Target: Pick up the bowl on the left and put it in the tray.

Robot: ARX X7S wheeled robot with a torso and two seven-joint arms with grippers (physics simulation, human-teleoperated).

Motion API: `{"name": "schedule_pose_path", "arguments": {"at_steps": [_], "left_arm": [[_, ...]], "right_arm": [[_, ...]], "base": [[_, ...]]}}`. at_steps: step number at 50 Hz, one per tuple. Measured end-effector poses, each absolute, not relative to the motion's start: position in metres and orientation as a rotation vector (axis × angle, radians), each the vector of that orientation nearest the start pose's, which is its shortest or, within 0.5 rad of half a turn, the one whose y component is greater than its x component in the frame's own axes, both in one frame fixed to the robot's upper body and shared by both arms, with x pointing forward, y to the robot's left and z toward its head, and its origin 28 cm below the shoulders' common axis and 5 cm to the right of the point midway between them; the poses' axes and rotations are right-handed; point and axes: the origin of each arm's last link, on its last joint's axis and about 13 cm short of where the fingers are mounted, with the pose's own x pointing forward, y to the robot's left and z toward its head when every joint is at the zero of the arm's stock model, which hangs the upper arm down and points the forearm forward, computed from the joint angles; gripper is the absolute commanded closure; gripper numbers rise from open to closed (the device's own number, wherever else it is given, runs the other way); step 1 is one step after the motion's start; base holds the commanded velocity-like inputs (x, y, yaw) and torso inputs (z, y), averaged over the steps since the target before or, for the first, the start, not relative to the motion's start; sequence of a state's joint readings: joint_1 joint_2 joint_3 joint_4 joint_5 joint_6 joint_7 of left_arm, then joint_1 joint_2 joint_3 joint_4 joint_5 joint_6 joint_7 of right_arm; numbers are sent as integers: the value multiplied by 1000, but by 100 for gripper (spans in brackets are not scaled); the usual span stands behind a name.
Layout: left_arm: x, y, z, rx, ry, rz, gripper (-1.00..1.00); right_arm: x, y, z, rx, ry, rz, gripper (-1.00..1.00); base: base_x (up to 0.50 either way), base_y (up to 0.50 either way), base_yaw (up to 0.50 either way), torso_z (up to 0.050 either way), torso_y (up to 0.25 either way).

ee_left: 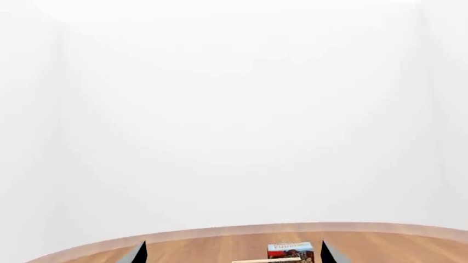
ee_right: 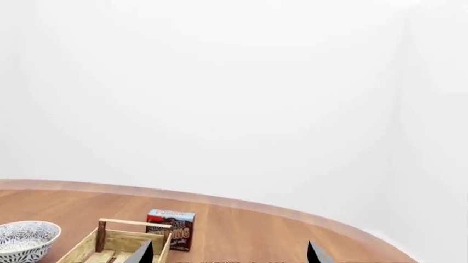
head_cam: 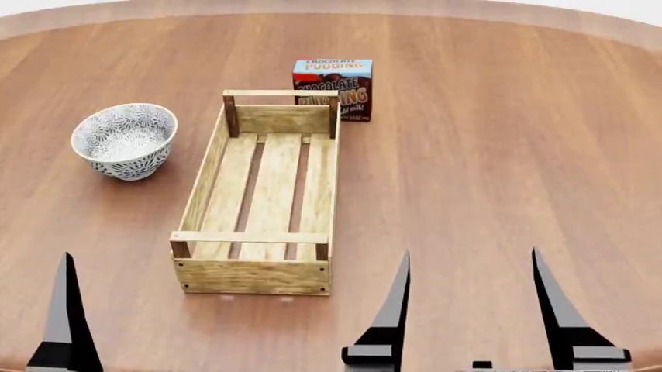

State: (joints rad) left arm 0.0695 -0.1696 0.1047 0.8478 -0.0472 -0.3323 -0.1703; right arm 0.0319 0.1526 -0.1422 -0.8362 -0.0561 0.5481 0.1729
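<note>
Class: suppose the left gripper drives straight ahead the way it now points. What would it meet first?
Probably the chocolate pudding box, which sits between the open jaws of the left gripper in its wrist view. A strip of light wood, likely the tray, may come first; depth is unclear.

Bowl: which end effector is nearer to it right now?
Left. The left end effector sits nearest the bowl, on its side of the tray; the right end effector is beyond the tray.
</note>
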Motion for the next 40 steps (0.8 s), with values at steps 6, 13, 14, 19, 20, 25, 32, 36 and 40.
{"name": "schedule_pose_path", "arguments": {"at_steps": [6,13,14,19,20,25,32,36,40], "left_arm": [[164,205,150,55,-443,-6,-100],[163,205,152,56,-449,-5,-100],[163,205,152,56,-449,-5,-100],[162,205,153,56,-452,-5,-100],[162,205,153,56,-452,-5,-100],[162,205,154,56,-454,-5,-100],[162,205,154,56,-456,-4,-100],[162,205,154,56,-457,-4,-100],[162,206,154,55,-458,-3,-100]], "right_arm": [[180,-95,149,-150,-327,-45,-100],[180,-95,149,-149,-327,-42,-100],[180,-95,149,-149,-327,-42,-100],[180,-96,149,-147,-325,-42,-100],[180,-96,149,-147,-324,-42,-100],[180,-96,149,-146,-322,-43,-100],[180,-96,149,-147,-320,-43,-100],[180,-96,149,-147,-319,-44,-100],[180,-96,149,-147,-319,-45,-100]], "base": [[367,0,0,0,0],[500,0,0,0,0],[500,0,0,0,0],[500,0,0,0,0],[500,0,0,0,0],[500,0,0,0,0],[500,0,0,0,0],[500,0,0,0,0],[500,0,0,0,0]]}}
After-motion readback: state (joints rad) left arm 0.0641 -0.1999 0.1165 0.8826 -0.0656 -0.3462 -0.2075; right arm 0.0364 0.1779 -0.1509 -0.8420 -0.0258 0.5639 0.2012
